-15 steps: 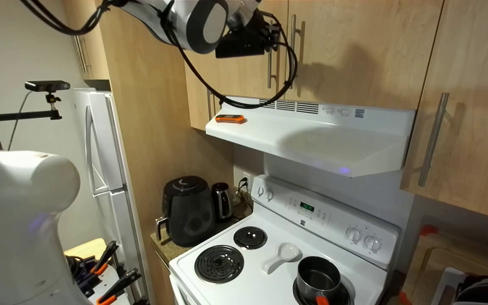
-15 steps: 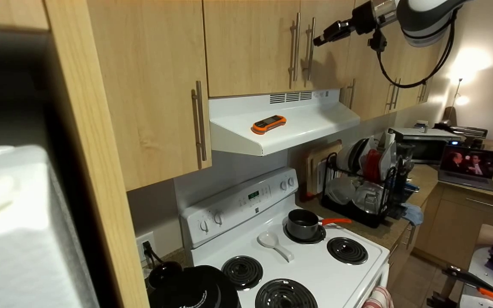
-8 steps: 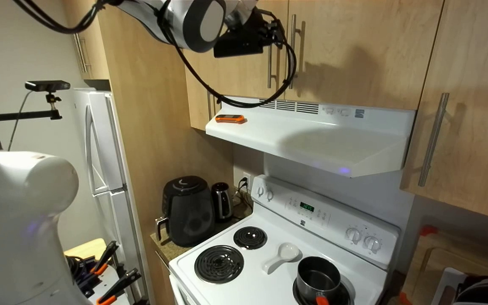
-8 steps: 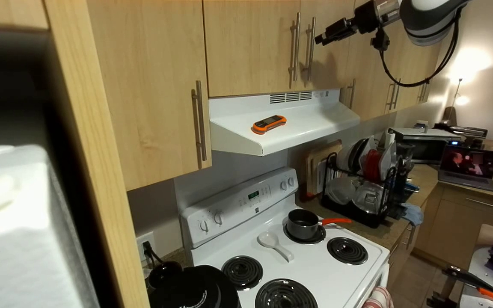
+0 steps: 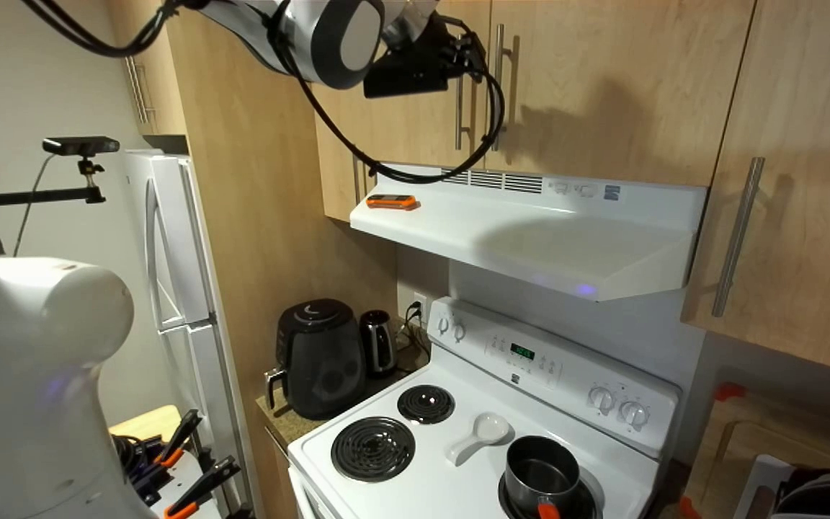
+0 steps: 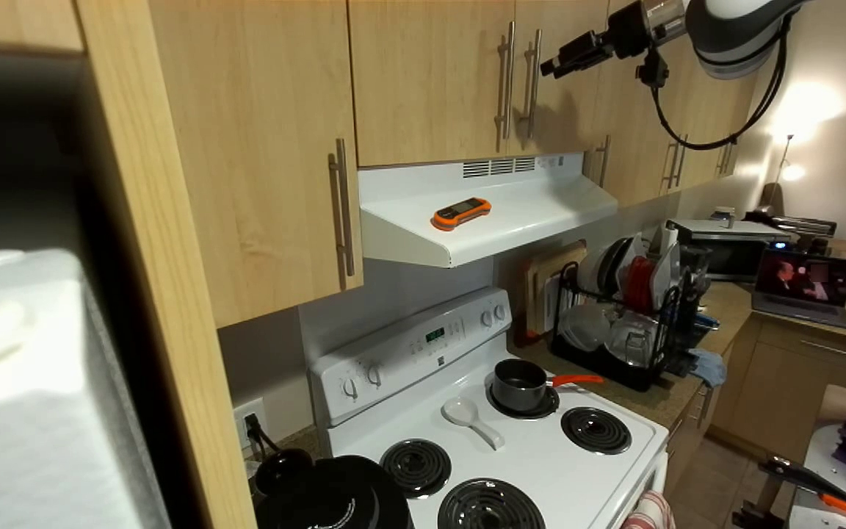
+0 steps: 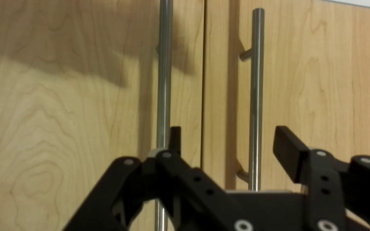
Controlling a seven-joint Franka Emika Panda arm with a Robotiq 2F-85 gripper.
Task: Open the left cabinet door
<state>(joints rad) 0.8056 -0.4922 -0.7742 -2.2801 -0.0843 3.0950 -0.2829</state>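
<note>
The left cabinet door point(image 6: 430, 95) is a light-wood panel above the range hood, flush against its twin point(image 6: 566, 103). Its slim bar handle point(image 6: 509, 81) runs near its right edge. The wrist view is upside down, so this door point(image 7: 332, 96) appears there on the right, its bar point(image 7: 256, 96) lying between the fingers as seen from the camera. My gripper point(image 7: 228, 138) is open, fingers spread wide, gripping nothing. One finger point(image 7: 174, 138) overlaps the edge of the twin's bar point(image 7: 164, 96). How far the fingertips stand from the bars is unclear. In an exterior view the gripper point(image 6: 549, 70) points at the handles.
Below the doors juts a white range hood point(image 6: 540, 228) with an orange device point(image 6: 461, 213) on top. A longer door point(image 6: 269, 147) adjoins on the left. The stove point(image 6: 423, 411) carries a saucepan point(image 6: 517, 397) and a spoon rest. A cable loop point(image 5: 422, 180) hangs from the arm.
The gripper's fingers have spread apart over the last second. The arm has shifted slightly back from the doors, then stayed put. Neither door has moved.
</note>
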